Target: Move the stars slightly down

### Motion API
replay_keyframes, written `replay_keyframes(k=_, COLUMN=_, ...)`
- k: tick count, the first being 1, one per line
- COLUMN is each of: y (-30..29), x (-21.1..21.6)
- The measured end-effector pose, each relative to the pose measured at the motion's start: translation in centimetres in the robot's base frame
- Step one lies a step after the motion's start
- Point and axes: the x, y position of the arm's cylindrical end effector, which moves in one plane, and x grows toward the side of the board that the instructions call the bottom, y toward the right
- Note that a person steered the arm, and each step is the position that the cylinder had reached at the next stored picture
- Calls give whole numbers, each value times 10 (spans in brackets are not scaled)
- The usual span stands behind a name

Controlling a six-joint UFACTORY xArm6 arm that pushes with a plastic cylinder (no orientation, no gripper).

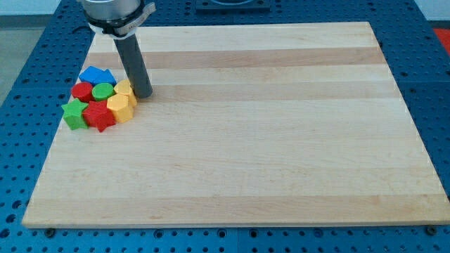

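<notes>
A tight cluster of blocks was seen at the view's left edge of the wooden board. The green star was lying at the cluster's lower left, and the red star was just beside it on the view's right, the two touching. Above them a red cylinder, a green cylinder and two blue blocks were packed in, their shapes not clearly made out. Two yellow blocks were noted on the cluster's right: one yellow hexagon touching the red star, another yellow block above it.

My tip was planted on the board just beside the upper yellow block, at the cluster's right. No pincer was carried, only the bare rod, so nothing could be opened or closed.

The stars were judged light, rigid and quick to slide on smooth wood, likely to spin if struck off-centre. They could not be grasped; they would need to be pushed from their upper edges, towards the view's bottom. That side was crowded by the cylinders, so neighbours could be dragged along.

No containers were seen; nothing was held in anything.
</notes>
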Motion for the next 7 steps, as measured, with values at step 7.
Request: replay_keyframes(k=7, y=-138, x=-3)
